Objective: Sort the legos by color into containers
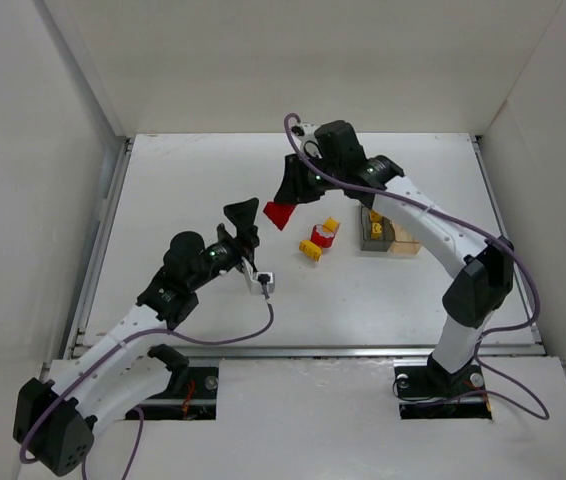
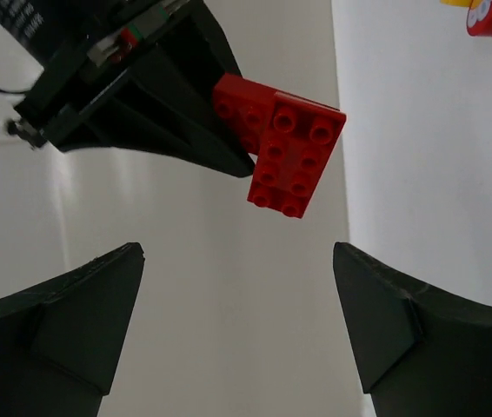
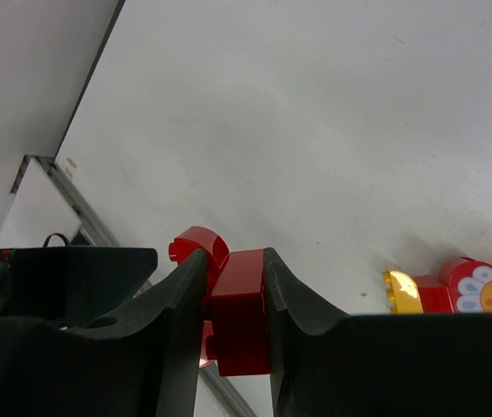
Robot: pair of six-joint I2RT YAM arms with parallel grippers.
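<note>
A: Where is the red brick (image 1: 280,214)?

B: It is held above the tabletop (image 1: 193,190). The right end effector (image 1: 287,203) pinches one end between closed fingers, leaving most of the brick sticking out.

A: And the left end effector (image 2: 237,321)?

B: It is spread wide and empty, facing the brick's free end without touching it. This looks like a handover setup.

A: The containers (image 1: 403,238)?

B: They sit beside the right arm, with yellow pieces inside one. Other bricks (image 1: 319,243) lie loose nearby.
</note>
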